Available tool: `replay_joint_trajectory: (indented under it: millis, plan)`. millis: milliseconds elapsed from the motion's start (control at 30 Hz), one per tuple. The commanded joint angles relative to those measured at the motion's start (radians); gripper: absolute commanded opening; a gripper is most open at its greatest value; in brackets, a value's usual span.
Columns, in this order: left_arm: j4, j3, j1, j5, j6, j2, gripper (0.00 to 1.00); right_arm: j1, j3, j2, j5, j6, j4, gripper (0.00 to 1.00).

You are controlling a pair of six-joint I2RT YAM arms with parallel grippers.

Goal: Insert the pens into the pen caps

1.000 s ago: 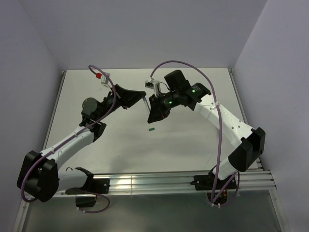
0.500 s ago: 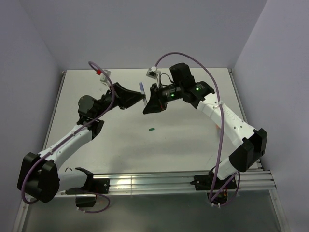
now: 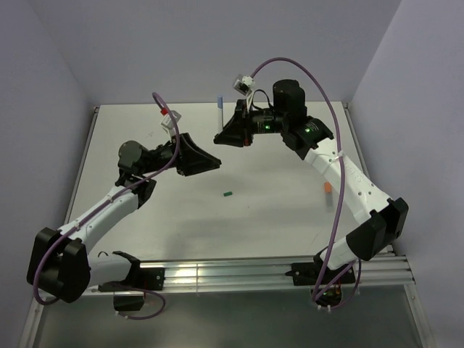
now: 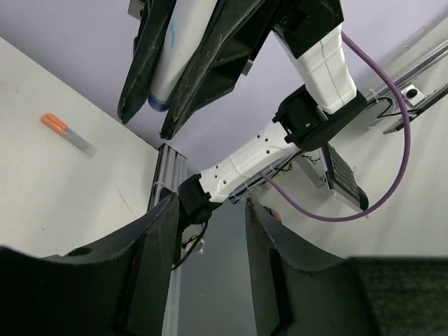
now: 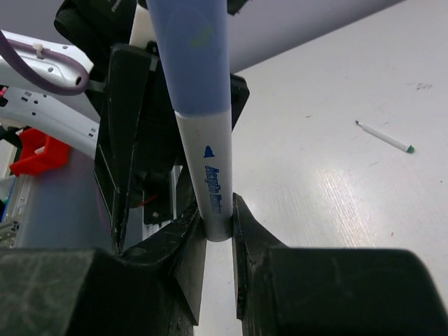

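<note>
Right wrist: right pincer (image 5: 218,234) clamps pen (image 5: 210,175); blue barrel lettering unreadable.

Table (image 3: 275,217): flat off-white top, matte, with pale walls on the left, far and right sides. An aluminium rail (image 3: 239,274) runs along the near edge. Three loose items lie directly on the top.

The green cap (image 3: 228,193) is dark, tiny, on its side near the table middle, alone and well apart from the rest.

The orange-ended pen (image 3: 330,196) (image 4: 68,134) is on the right side, lying flat with a greyish clear body. In the top view it is blurred and a purple cable passes just to the right of it.

The thin white pen (image 5: 383,136) has a green tip and lies flat on bare surface. It shows only in the right wrist view.

Faint scuff marks (image 5: 420,86) are near it.
</note>
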Motion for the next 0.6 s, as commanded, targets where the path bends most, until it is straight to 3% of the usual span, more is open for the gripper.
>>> replay_joint_trajectory:
  millis: [0, 100, 233, 333, 400, 467, 567]
  plan:
    - [0.025, 0.075, 0.037, 0.065, -0.003, -0.012, 0.48, -0.006, 0.009, -0.054, -0.026, 0.000, 0.066, 0.00]
    - [-0.056, 0.116, 0.106, 0.111, 0.064, -0.030, 0.51, -0.004, -0.003, -0.070, -0.035, -0.007, 0.060, 0.00]
    - [-0.293, 0.211, 0.212, 0.164, 0.307, -0.058, 0.54, -0.006, -0.014, -0.079, -0.075, -0.004, 0.056, 0.00]
    - [-0.384, 0.319, 0.237, 0.195, 0.414, -0.041, 0.54, 0.003, -0.037, -0.079, -0.109, 0.002, 0.057, 0.00]
    - [-0.316, 0.352, 0.237, 0.201, 0.388, -0.019, 0.55, 0.014, -0.045, -0.076, -0.124, 0.002, 0.057, 0.00]
    - [-0.131, 0.340, 0.237, 0.203, 0.278, -0.001, 0.56, 0.029, -0.059, -0.077, -0.152, 0.003, 0.059, 0.00]
    - [0.002, 0.336, 0.231, 0.209, 0.153, 0.026, 0.56, 0.046, -0.071, -0.077, -0.158, 0.008, 0.059, 0.00]
